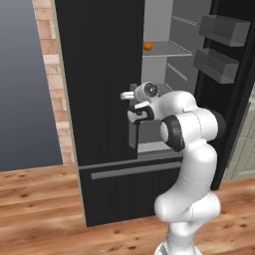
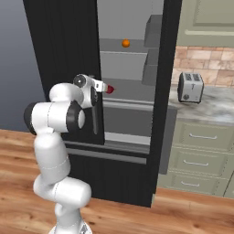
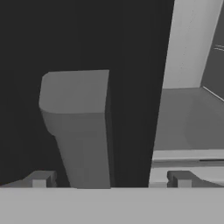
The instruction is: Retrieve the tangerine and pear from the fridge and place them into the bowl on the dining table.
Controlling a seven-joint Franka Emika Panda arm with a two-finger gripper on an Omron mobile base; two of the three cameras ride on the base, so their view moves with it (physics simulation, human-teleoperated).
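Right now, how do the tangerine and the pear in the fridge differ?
The tangerine is bright orange; the pear is dark red. The tangerine sits on a higher shelf, the pear on the shelf below. The tangerine stands clear of the arm, while the pear is partly hidden behind the hand. Both are small, roundish fruits inside the open fridge.

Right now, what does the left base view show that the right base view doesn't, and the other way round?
Left base view: a brick wall strip beside the fridge.
Right base view: the dark red pear inside the fridge, right by the robot's hand, plus a toaster on a marble counter.
Both: the black fridge with one door open, the tangerine on an upper shelf, and the white arm reaching toward the closed door.
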